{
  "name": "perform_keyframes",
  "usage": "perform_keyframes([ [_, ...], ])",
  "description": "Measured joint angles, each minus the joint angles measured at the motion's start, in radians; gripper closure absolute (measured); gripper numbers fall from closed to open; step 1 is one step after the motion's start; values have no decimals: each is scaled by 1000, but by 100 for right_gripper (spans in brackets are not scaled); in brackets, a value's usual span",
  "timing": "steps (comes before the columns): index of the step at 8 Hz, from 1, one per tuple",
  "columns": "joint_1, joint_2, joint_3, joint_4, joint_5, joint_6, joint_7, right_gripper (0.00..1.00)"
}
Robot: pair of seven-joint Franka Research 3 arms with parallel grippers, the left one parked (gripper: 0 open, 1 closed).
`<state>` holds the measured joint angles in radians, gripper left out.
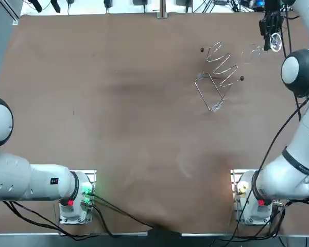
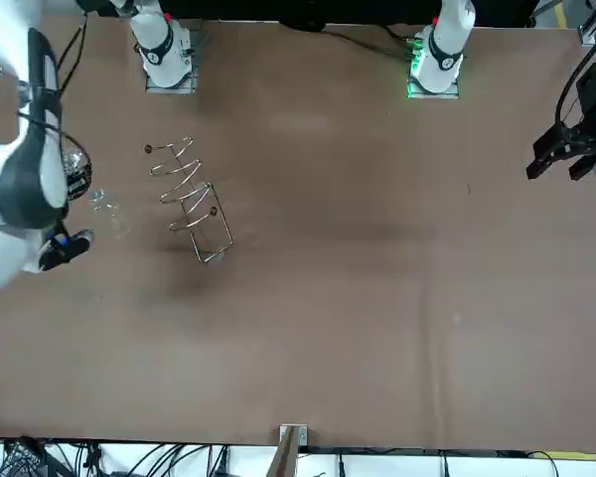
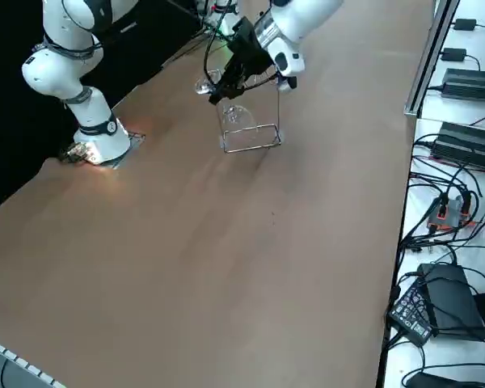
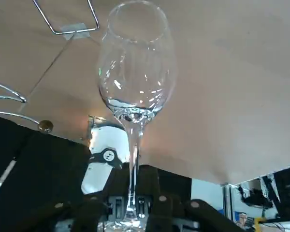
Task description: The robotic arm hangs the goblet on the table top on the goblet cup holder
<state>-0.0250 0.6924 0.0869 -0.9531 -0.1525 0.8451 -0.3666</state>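
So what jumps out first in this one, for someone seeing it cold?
The clear goblet fills the wrist view, its stem pinched by the fingers of the right gripper, over the far right part of the table. Just beside it stands the wire goblet holder, with nothing hanging on it yet.

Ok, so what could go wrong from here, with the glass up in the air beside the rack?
The right gripper pinches only the thin stem of the goblet, so the glass could swivel or slip. The goblet cup holder is thin wire; a misaligned approach might knock the bowl against it or shove it aside.
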Motion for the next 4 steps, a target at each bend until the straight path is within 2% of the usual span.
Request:
perform_keyframes([
  [4,72,11,11,1,-47,13,-1,88],
])
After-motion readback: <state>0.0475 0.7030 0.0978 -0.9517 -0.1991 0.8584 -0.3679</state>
